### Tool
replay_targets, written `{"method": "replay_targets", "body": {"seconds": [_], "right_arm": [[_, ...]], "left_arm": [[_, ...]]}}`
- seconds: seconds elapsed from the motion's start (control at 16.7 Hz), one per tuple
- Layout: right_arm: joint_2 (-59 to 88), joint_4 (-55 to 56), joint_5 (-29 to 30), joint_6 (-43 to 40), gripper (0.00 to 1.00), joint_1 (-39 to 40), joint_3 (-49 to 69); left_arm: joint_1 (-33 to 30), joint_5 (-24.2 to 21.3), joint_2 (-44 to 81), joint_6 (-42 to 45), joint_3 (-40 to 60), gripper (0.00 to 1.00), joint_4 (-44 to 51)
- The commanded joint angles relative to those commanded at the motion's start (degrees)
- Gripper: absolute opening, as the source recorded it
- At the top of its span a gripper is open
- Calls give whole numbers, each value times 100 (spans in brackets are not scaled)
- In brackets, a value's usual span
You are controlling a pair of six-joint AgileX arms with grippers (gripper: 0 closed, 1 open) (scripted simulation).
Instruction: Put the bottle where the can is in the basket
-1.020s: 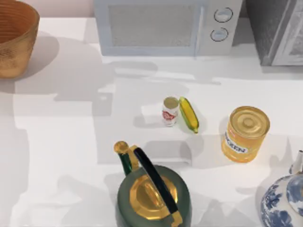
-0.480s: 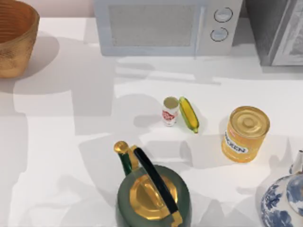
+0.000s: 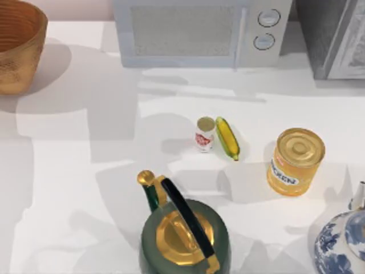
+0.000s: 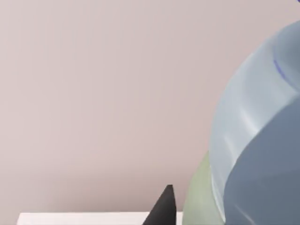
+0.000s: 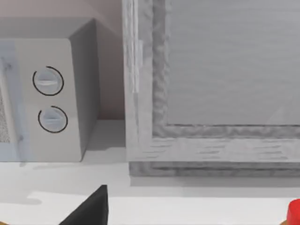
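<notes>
In front of the microwave (image 3: 197, 34), out on the white table (image 3: 74, 171), the can (image 3: 205, 134) stands upright. It is on the tabletop, not in the basket (image 3: 17, 48). The corn cob (image 3: 227, 138) lies just beside the can, on the side away from the basket, touching it or nearly so.

- Basket: off the microwave's left end, at the table's far-left corner, well apart from the can. As much of its ribbed inside as can be seen has nothing in it.
- Yellow tin (image 3: 295, 161): upright, further out from the microwave than the can and toward its right, past the corn.
- Green kettle (image 3: 182, 231): further still from the microwave, at the near edge, gold lid up, dark handle arched over it.
- Blue-and-white vase (image 3: 341, 245): near-right corner, diagonally across from the microwave.
- Grey cabinet-like unit (image 5: 211, 84): right beside the microwave's dial end, seen head-on in the right wrist view.

The bottle (image 4: 262, 140) is in the left gripper (image 4: 201, 213), grasped. In the left wrist view it sits close up, translucent blue with a strip of green label. One dark fingertip (image 4: 164, 208) is right against the label side. A pale wall is behind it and a thin strip of table shows low down. I can't place the bottle relative to the microwave.

The right gripper (image 5: 89, 211) points toward the microwave's dials (image 5: 49, 98) and the grey unit, and I can't tell whether it is released or clenched. A bit of something red (image 5: 295, 211) sits at the edge of that view, and I can't tell what it is.
</notes>
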State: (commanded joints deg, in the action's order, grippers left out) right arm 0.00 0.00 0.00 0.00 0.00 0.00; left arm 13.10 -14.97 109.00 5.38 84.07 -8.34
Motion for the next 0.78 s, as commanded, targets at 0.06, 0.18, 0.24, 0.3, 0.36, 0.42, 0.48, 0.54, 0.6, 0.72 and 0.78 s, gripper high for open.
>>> {"method": "replay_targets", "body": {"seconds": [0.06,0.18,0.24,0.3,0.36,0.42,0.48,0.54,0.6,0.72,0.78], "right_arm": [[0,0,0,0,100,0,0],[0,0,0,0,100,0,0],[0,0,0,0,100,0,0],[0,0,0,0,100,0,0],[0,0,0,0,100,0,0],[0,0,0,0,100,0,0],[0,0,0,0,100,0,0],[0,0,0,0,100,0,0],[0,0,0,0,100,0,0],[0,0,0,0,100,0,0],[0,0,0,0,100,0,0]], "left_arm": [[0,0,0,0,0,53,0],[0,0,0,0,0,68,0],[0,0,0,0,0,75,0],[0,0,0,0,0,83,0],[0,0,0,0,0,90,0],[0,0,0,0,0,98,0],[0,0,0,0,0,100,0],[0,0,0,0,0,100,0],[0,0,0,0,0,100,0],[0,0,0,0,0,100,0],[0,0,0,0,0,100,0]]}}
